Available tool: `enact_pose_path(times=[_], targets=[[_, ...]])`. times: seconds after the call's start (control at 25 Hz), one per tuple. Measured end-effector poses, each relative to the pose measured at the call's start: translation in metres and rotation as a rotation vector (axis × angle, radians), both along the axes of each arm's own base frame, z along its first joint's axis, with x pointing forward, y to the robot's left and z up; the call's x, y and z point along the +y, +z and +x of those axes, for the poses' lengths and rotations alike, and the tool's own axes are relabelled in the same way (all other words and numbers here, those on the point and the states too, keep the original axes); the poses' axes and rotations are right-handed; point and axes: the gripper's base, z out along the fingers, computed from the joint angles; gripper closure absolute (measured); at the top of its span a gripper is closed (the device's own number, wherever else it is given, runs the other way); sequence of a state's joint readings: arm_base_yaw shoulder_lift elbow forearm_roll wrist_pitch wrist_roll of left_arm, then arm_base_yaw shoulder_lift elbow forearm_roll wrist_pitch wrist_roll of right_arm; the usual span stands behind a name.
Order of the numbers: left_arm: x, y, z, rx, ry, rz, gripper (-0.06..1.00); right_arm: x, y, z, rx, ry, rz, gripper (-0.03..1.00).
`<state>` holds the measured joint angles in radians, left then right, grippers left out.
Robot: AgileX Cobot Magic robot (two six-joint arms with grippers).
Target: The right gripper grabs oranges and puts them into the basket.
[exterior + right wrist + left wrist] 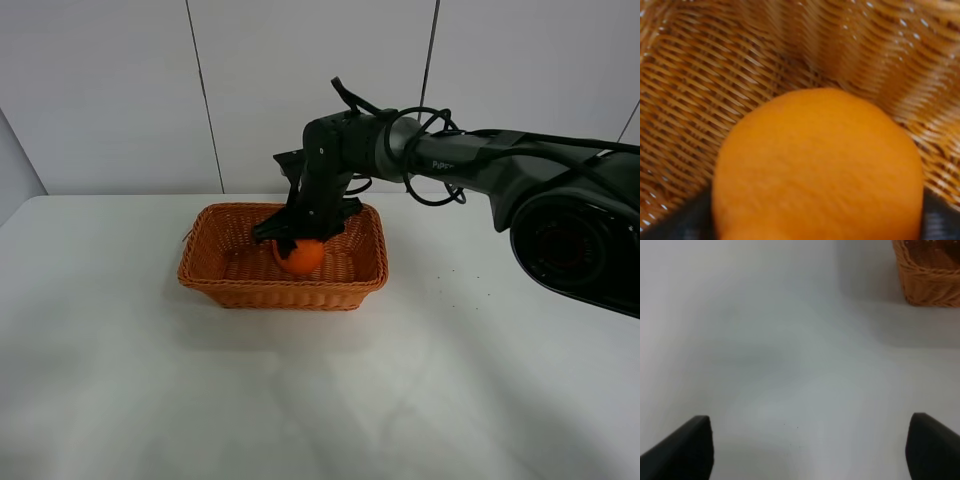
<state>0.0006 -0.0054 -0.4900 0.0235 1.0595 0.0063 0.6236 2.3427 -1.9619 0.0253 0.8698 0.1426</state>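
The orange-brown wicker basket (218,278) stands on the white table, a little left of centre in the exterior high view. My right gripper (300,245) reaches down into it, shut on the bright orange (303,257), which is inside the basket near its floor. In the right wrist view the orange (817,167) fills the picture between the dark fingers, with the basket weave (700,100) close behind it. My left gripper (810,450) is open and empty over bare table, away from the basket corner (930,275).
The white table (320,400) spreads all around the basket. A pale panelled wall stands behind it. The right arm's thick black body (570,220) hangs over the table's right side.
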Motion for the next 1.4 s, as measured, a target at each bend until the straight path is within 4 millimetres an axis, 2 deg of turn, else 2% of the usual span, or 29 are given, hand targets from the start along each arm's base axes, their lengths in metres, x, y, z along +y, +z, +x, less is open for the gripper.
enact_pose_path(times=[0.08, 0.16, 0.28, 0.44, 0.52, 0.6, 0.72, 0.84, 1.08, 1.24, 1.32, 1.4], targets=[[0.000, 0.000, 0.000, 0.000, 0.000, 0.000, 0.06, 0.001, 0.007, 0.002, -0.012, 0.018, -0.001, 0.33], [0.000, 0.000, 0.000, 0.000, 0.000, 0.000, 0.06, 0.002, 0.018, 0.003, -0.017, 0.023, 0.002, 0.29], [0.000, 0.000, 0.000, 0.000, 0.000, 0.000, 0.06, 0.004, 0.041, 0.005, -0.017, 0.029, 0.001, 0.28], [0.000, 0.000, 0.000, 0.000, 0.000, 0.000, 0.06, 0.001, 0.085, 0.006, -0.027, 0.031, 0.006, 0.28], [0.000, 0.000, 0.000, 0.000, 0.000, 0.000, 0.06, -0.006, 0.106, 0.009, -0.062, 0.018, 0.038, 0.28], [0.000, 0.000, 0.000, 0.000, 0.000, 0.000, 0.06, -0.019, 0.118, 0.015, -0.083, -0.005, 0.055, 0.28], [0.000, 0.000, 0.000, 0.000, 0.000, 0.000, 0.06, -0.047, 0.122, 0.031, -0.093, -0.053, 0.049, 0.28], [0.000, 0.000, 0.000, 0.000, 0.000, 0.000, 0.06, -0.085, 0.121, 0.050, -0.093, -0.120, 0.035, 0.28], [0.000, 0.000, 0.000, 0.000, 0.000, 0.000, 0.06, -0.187, 0.121, 0.085, -0.106, -0.290, 0.005, 0.28], [0.000, 0.000, 0.000, 0.000, 0.000, 0.000, 0.06, -0.252, 0.121, 0.095, -0.107, -0.414, -0.003, 0.28], [0.000, 0.000, 0.000, 0.000, 0.000, 0.000, 0.06, -0.274, 0.122, 0.096, -0.104, -0.456, 0.009, 0.28], [0.000, 0.000, 0.000, 0.000, 0.000, 0.000, 0.06, -0.287, 0.122, 0.097, -0.101, -0.483, 0.019, 0.28]])
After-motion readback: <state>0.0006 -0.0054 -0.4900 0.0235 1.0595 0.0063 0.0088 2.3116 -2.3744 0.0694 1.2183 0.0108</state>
